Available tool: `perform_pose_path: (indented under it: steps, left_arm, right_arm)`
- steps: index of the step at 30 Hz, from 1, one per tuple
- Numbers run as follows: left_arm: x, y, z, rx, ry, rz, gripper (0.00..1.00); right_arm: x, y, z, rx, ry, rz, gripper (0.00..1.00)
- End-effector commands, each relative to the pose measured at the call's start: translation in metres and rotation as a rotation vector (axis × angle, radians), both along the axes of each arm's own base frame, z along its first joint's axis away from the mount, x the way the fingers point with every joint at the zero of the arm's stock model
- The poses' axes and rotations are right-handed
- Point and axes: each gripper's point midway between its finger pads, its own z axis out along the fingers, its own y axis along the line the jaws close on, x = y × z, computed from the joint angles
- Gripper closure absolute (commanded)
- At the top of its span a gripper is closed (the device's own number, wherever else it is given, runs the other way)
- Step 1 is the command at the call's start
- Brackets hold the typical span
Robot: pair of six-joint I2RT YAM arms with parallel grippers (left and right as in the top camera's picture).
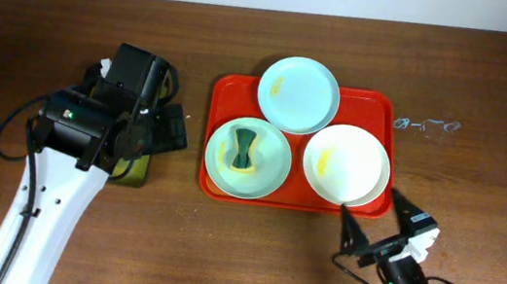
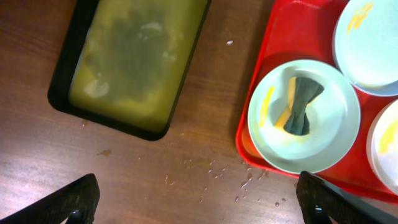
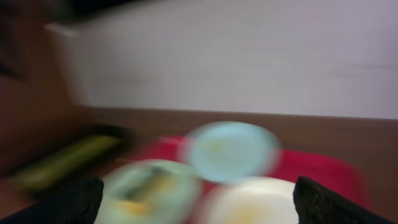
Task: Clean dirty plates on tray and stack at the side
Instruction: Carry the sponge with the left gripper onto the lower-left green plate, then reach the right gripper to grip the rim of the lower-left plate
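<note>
The red tray (image 1: 384, 108) holds three plates. A mint-blue plate (image 1: 299, 94) with a yellow smear sits at the back. A second mint-blue plate (image 1: 265, 168) at front left carries a dark green and yellow sponge (image 1: 244, 151). The creamy white plate (image 1: 347, 162) with a yellow smear is at front right. My left gripper (image 1: 162, 130) is open and empty above the table left of the tray; its view shows the sponge plate (image 2: 329, 130) and the tray (image 2: 273, 37). My right gripper (image 1: 373, 205) is open and empty at the tray's front right corner; its view is blurred.
A black tray of yellow-green liquid (image 2: 62, 99) lies left of the red tray, mostly hidden under my left arm in the overhead view (image 1: 136, 174). Water drops (image 2: 245, 183) dot the wood between the two trays. A cable loops at the far left (image 1: 10, 130).
</note>
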Motion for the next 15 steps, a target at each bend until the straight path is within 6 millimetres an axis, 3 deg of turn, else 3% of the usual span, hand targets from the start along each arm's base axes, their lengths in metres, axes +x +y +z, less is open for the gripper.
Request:
perform_pose_path:
  steps: [1,3,5,7,9,12,15]
  left_arm:
    - [0.002,0.003,-0.004,0.015,0.007,0.01,0.01]
    - [0.003,0.003,-0.004,0.015,0.007,0.01,0.01]
    - [0.003,0.003,-0.004,0.015,0.006,0.01,0.01]
    - [0.003,0.003,-0.004,0.015,0.006,0.01,0.01]
    - [0.003,0.003,-0.004,0.015,0.006,0.01,0.01]
    - [0.003,0.003,-0.004,0.015,0.006,0.01,0.01]
    - [0.004,0.002,-0.004,0.013,0.0,0.01,0.01]
  right_arm:
    - [-0.039,0.039,0.038,0.211,0.001,0.331,0.02]
    - [-0.064,0.031,0.101,0.233,-0.305,0.321,0.02]
    - [-0.082,0.008,0.151,0.318,-0.522,0.209,0.02]
    - [-0.087,-0.015,0.189,0.398,-0.59,0.089,0.02]
    - [-0.083,-0.018,0.224,0.288,-0.578,-0.007,0.02]
    - [-0.046,-0.009,0.233,0.09,-0.324,-0.051,0.02]
    - [0.003,-0.004,0.214,-0.009,0.098,-0.028,0.02]
